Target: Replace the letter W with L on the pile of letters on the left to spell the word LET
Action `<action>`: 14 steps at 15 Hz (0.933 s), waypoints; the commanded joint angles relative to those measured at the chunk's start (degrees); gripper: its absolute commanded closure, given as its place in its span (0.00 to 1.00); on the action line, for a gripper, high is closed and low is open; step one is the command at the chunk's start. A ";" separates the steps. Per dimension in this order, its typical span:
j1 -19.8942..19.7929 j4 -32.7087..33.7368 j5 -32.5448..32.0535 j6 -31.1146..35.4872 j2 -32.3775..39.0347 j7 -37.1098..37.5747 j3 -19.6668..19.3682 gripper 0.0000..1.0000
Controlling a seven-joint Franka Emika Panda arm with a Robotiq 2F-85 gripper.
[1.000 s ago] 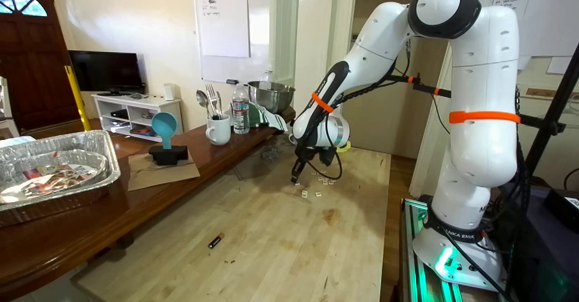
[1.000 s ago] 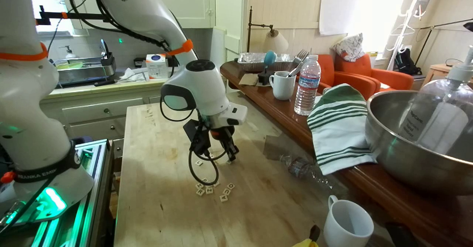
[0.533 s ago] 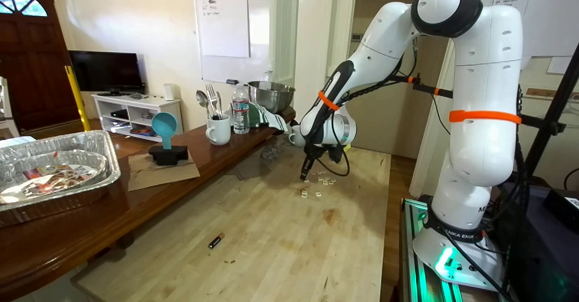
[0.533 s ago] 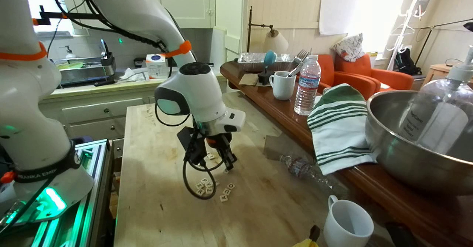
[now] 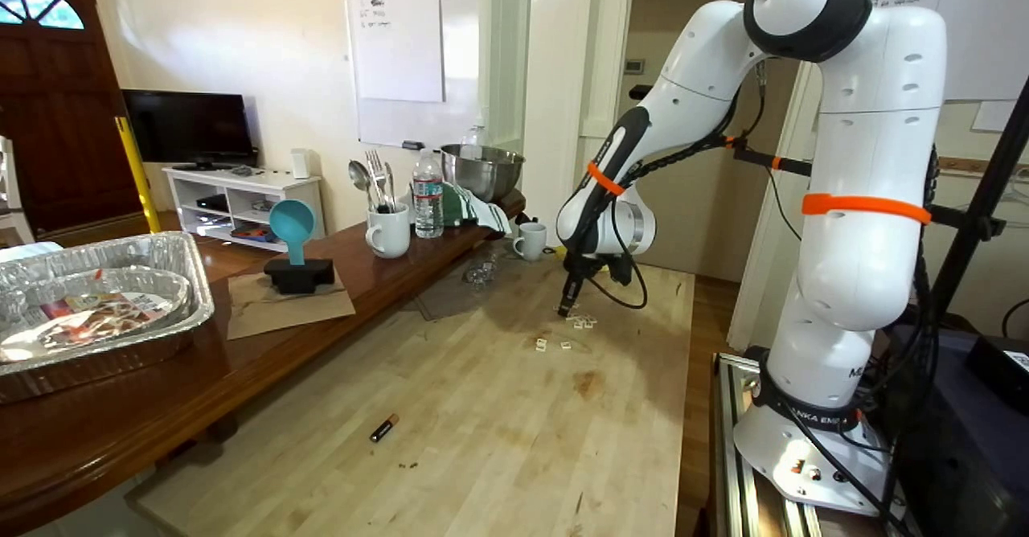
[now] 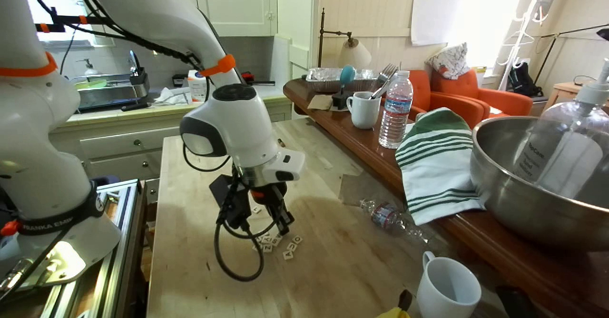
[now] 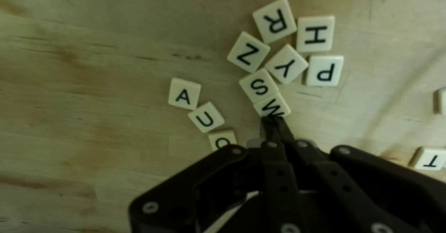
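My gripper [image 7: 274,122] stands fully closed, nothing between its jaws, tips at the near edge of the W tile [image 7: 272,104]; whether they touch I cannot tell. It adjoins the S tile [image 7: 258,86]; the A tile [image 7: 184,93] lies left, the T tile [image 7: 429,159] well right.

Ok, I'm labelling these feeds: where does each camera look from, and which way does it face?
An exterior view: from the end of the table near the battery, facing the white mug at the far end; most of the arm shows.
An exterior view: from the white mug's end, facing back toward the kitchen counter; the arm shows, partly cut off.
Wrist view: on the wrist, looking down on letter tiles; only the shut gripper shows.
Both exterior views share the arm, table and steel bowl.
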 commanded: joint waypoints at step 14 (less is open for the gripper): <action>0.49 -4.09 -5.91 -8.97 -8.70 -0.73 1.72 1.00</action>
